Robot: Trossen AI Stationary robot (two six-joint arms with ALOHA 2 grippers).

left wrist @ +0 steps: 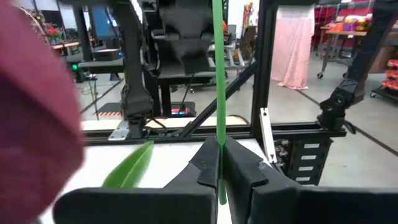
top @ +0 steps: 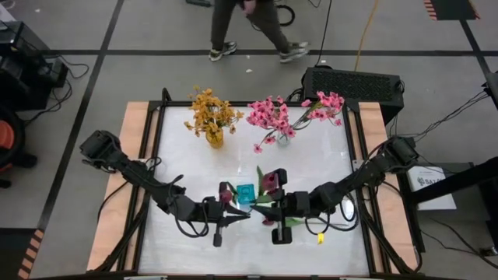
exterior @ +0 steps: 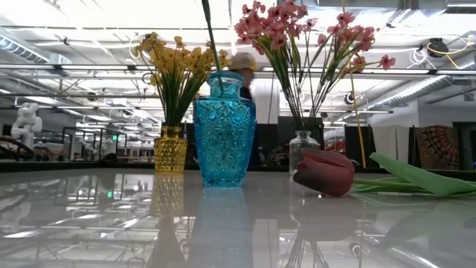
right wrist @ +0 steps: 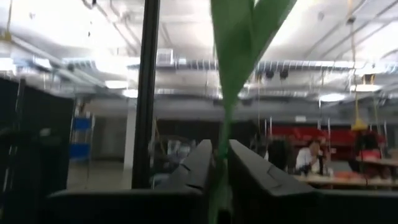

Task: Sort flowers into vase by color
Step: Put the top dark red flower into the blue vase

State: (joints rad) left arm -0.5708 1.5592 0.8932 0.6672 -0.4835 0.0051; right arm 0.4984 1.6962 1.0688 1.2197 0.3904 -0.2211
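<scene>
Maroon bud (left wrist: 34, 106) close up — left gripper (left wrist: 219, 163) pinching its green stem (left wrist: 219, 74), right gripper (right wrist: 222, 163) pinching the same stem (right wrist: 239, 56) higher up.

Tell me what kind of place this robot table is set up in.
Probably a large robotics lab or workshop hall: taped lines on the concrete floor, exposed ceiling beams and strip lights, and other metal-framed workstations beyond the table, with a person walking past.

Glossy white tabletop (exterior: 89, 223) — mirror-smooth — under a cut-glass blue vase (exterior: 224, 130) with faceted walls.
</scene>
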